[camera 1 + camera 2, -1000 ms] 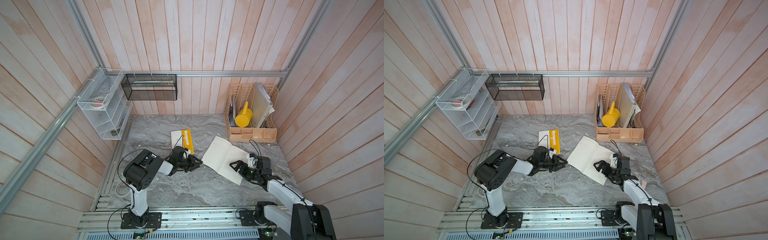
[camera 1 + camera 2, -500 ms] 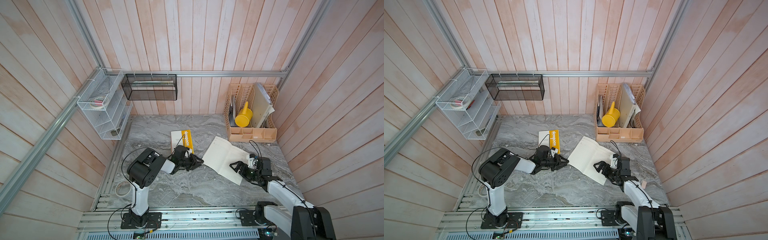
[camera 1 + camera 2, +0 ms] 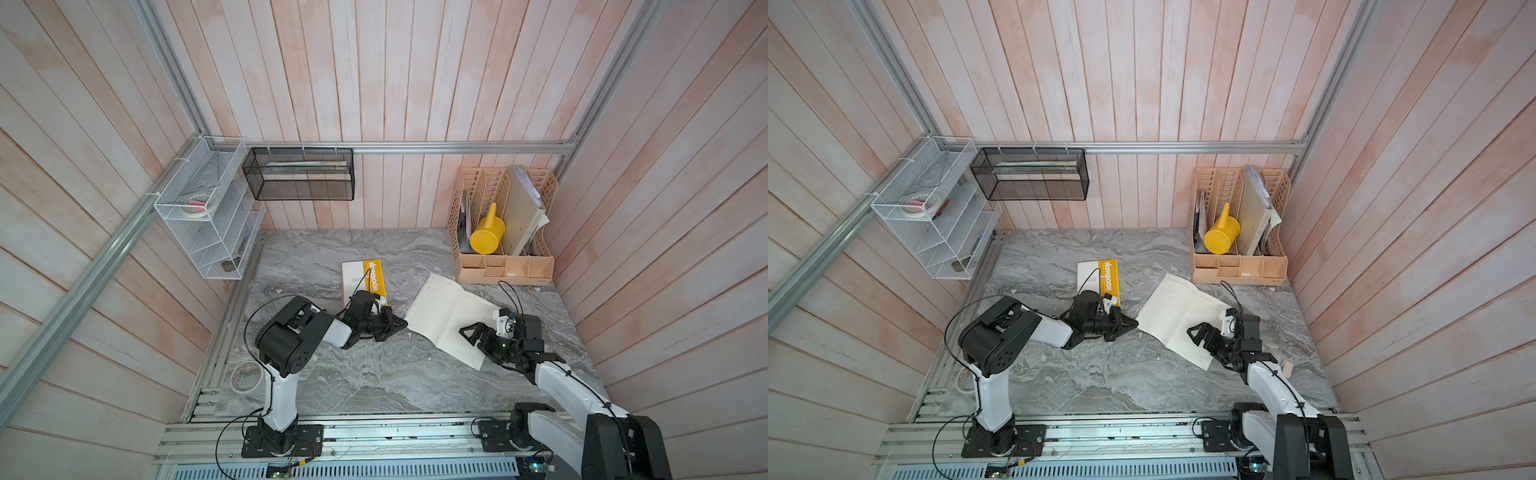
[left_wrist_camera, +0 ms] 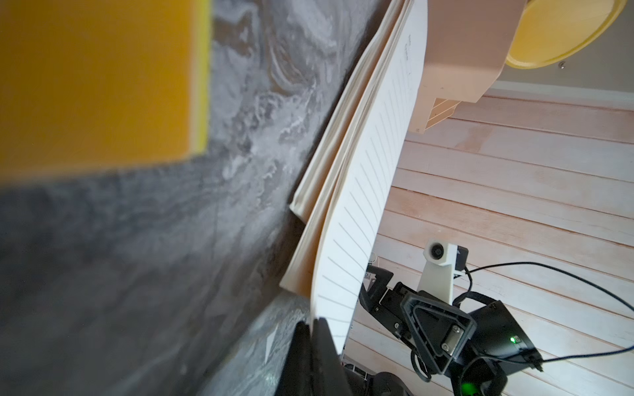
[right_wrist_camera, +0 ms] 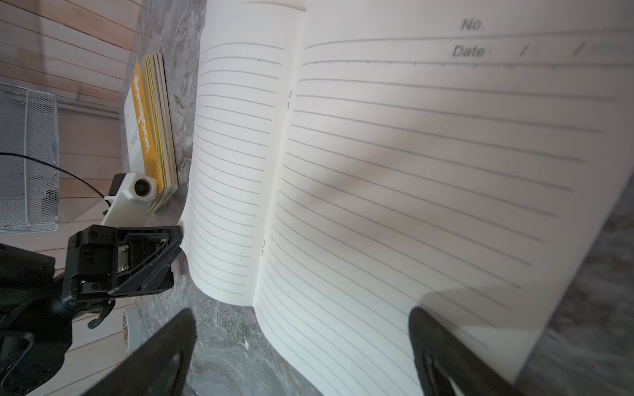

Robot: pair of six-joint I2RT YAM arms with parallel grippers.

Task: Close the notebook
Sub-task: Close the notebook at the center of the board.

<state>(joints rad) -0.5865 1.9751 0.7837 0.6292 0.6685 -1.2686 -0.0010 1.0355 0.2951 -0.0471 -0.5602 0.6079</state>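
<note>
Notebook (image 3: 444, 316): lies open on the counter (image 3: 353, 374), toward its right edge, just in front of the organizer (image 3: 505, 266) in the back right corner.
Left gripper (image 4: 314, 329): pinched shut on the left leaf's outer corner, apparently to fold it over the spine.
Right gripper (image 5: 302, 349): jaws spread above the right page's near corner, probably to steady it; contact unclear.

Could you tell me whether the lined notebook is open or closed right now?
Open: the notebook lies spread, lined pages up; the left gripper pinches one page corner.
</note>
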